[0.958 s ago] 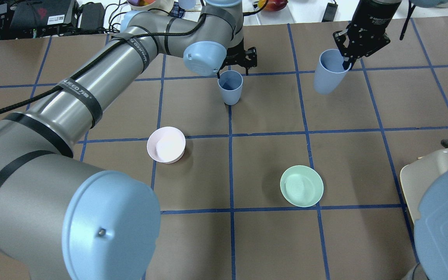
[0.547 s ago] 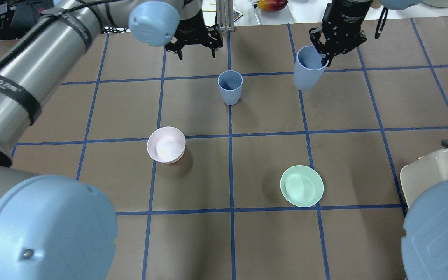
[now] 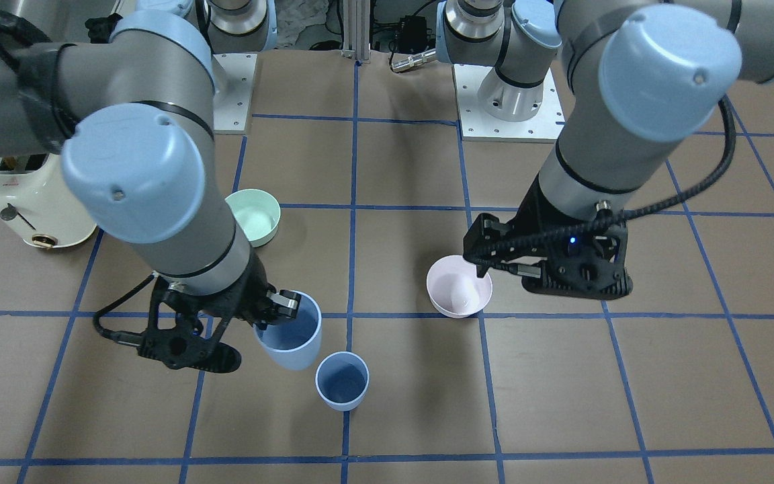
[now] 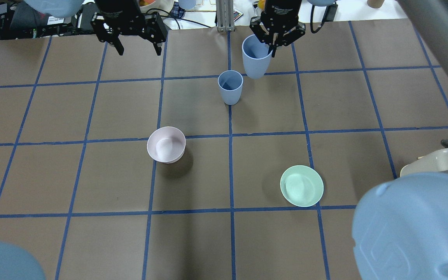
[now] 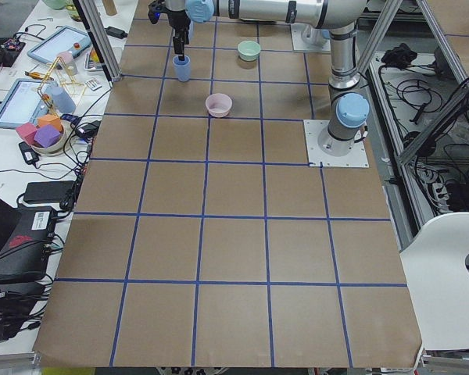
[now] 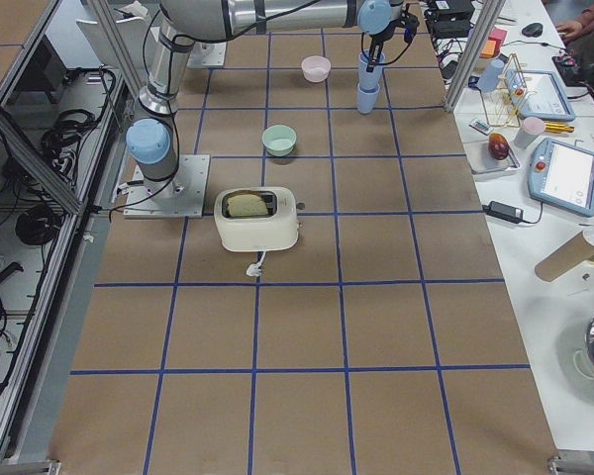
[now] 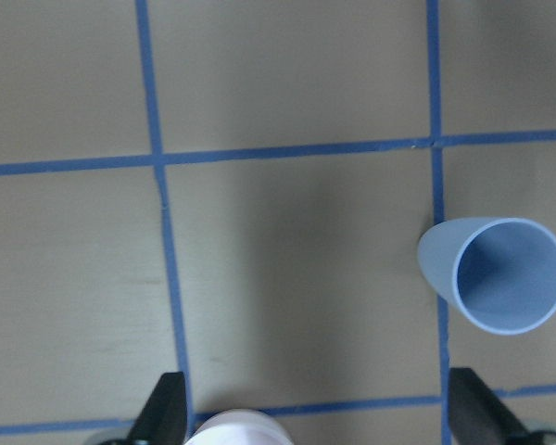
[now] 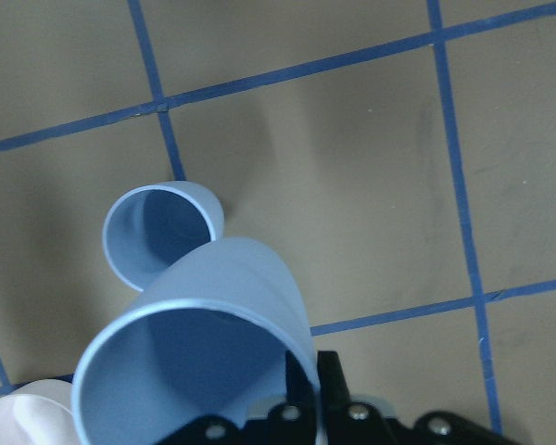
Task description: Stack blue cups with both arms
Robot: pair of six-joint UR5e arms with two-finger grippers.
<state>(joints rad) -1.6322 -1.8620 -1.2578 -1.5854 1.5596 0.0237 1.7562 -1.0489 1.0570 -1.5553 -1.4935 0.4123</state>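
You are getting little readable writing here: the white lettering on the black right gripper (image 4: 271, 46) and the small red label on the cream toaster (image 4: 438, 161) are both showing too small to read. The right gripper is pinching the rim of a tilted periwinkle-blue tapered plastic cup (image 4: 256, 58), one finger inside the mouth and one outside, holding it off the brown gridded table (image 4: 91, 175). In the overhead view this lifted cup is hanging at about 1 o'clock of the second periwinkle-blue plastic cup (image 4: 230, 87), just beside it; that one is standing upright on a blue tape line. Both cups are showing bare blue insides. The black left gripper (image 4: 138, 48) is hovering at 10 o'clock of the standing cup, well apart, its fingers spread wide and gripping nothing. The round pale pink bowl (image 4: 166, 144) is sitting at 7 o'clock and the round mint-green bowl (image 4: 301, 185) at 5 o'clock, both showing bare insides. The toaster is holding what looks like a slice of bread (image 6: 249, 205).
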